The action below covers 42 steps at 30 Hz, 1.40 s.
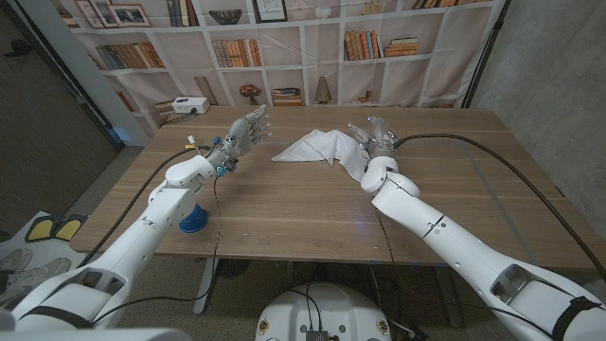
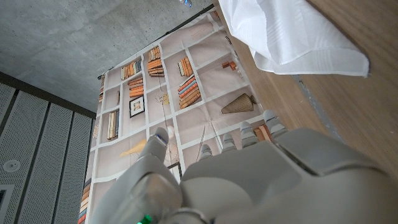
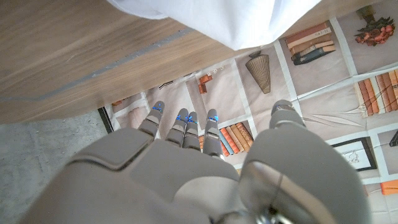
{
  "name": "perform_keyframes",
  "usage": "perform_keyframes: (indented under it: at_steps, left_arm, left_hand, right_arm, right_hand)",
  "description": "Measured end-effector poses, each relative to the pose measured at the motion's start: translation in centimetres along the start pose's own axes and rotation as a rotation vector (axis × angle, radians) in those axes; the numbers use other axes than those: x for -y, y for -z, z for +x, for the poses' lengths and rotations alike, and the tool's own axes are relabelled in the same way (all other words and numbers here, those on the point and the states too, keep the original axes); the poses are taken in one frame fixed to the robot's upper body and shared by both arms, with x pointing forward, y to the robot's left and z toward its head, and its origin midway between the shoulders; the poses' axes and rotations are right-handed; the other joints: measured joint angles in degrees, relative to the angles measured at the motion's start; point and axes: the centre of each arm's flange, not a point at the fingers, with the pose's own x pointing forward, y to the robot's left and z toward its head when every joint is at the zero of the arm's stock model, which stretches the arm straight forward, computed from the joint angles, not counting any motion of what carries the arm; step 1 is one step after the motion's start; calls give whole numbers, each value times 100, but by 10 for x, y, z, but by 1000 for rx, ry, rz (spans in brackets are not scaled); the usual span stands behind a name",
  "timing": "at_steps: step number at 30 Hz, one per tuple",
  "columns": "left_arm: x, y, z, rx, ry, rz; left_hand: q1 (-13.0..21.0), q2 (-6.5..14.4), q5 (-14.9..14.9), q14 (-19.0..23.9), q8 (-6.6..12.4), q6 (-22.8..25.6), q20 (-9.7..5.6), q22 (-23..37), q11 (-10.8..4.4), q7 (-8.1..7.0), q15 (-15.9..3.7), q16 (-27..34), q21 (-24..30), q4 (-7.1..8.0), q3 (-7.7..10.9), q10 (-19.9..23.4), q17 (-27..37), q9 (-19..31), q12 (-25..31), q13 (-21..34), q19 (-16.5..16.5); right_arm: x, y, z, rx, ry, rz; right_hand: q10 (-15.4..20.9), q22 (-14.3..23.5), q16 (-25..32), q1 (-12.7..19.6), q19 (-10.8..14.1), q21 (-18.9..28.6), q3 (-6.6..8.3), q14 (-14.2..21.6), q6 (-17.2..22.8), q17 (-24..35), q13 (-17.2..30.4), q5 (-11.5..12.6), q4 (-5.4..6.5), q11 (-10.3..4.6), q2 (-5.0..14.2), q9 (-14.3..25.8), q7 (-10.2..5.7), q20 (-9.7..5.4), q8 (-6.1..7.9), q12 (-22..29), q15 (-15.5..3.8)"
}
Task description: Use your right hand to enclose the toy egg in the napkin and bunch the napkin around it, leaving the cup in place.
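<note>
A white napkin [image 1: 317, 147] lies rumpled on the wooden table [image 1: 303, 213] at the far middle, with peaks and folds. The toy egg is hidden. My right hand [image 1: 373, 136] hovers at the napkin's right edge with its fingers apart and nothing in them. The right wrist view shows those fingers [image 3: 186, 127] a little short of the cloth [image 3: 236, 18]. My left hand [image 1: 248, 131] is raised left of the napkin, fingers spread, holding nothing; the napkin's corner [image 2: 292, 37] lies ahead of it. A small blue cup-like object [image 1: 192, 220] stands near the front left, partly behind my left arm.
A white box [image 1: 189, 106] sits on the table's far left corner. A bookshelf-print backdrop [image 1: 312, 47] hangs behind the table. Cables trail from both arms across the wood. Bare wood lies between the napkin and the front edge.
</note>
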Motion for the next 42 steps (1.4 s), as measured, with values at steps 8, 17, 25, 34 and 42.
perform_keyframes:
  at_steps: [8,17,25,34,42]
  left_arm:
    - [2,-3,-2,5,5,4]
    - [2,-3,-3,6,9,5]
    - [3,-3,-3,7,14,4]
    - [5,-3,-2,11,19,3]
    - [5,-4,-1,14,19,4]
  left_hand:
    - [0,0,0,0,0,0,0,0,0,0,0,0,0,0,0,0,1,0,0,0,0]
    - [0,0,0,0,0,0,0,0,0,0,0,0,0,0,0,0,1,0,0,-1,0]
    - [0,0,0,0,0,0,0,0,0,0,0,0,0,-17,16,0,2,0,0,-1,0]
    - [0,0,0,0,0,0,0,0,0,0,0,0,0,-16,16,0,2,0,0,-1,0]
    - [0,0,0,0,0,0,0,0,0,0,0,0,0,-16,16,0,3,0,0,-2,0]
  right_arm:
    - [-4,5,-22,-32,-53,-98]
    - [-7,9,-38,-86,-109,-208]
    - [-8,13,-48,-137,-151,-324]
    - [-28,22,-55,-208,-228,-414]
    - [-39,35,-45,-290,-270,-497]
  right_hand:
    - [-551,15,0,-191,-314,-139,-162,-382,-432,-11,27,95,7,-49,-130,11,69,18,-21,-100,50]
    - [-1120,41,-22,-198,-519,-228,-290,-828,-896,-16,53,204,-58,-37,-236,26,182,18,-21,-175,116]
    - [-1257,42,-22,-105,-616,-288,-312,-961,-984,-43,79,288,-81,5,-267,52,236,22,-4,-174,126]
    - [-1338,41,-22,24,-679,-310,-408,-1054,-1005,-43,106,337,-177,4,-367,52,318,24,5,-149,93]
    - [-1354,41,3,29,-794,-333,-588,-1124,-1670,-42,132,436,-246,27,-522,52,306,7,-44,-175,125]
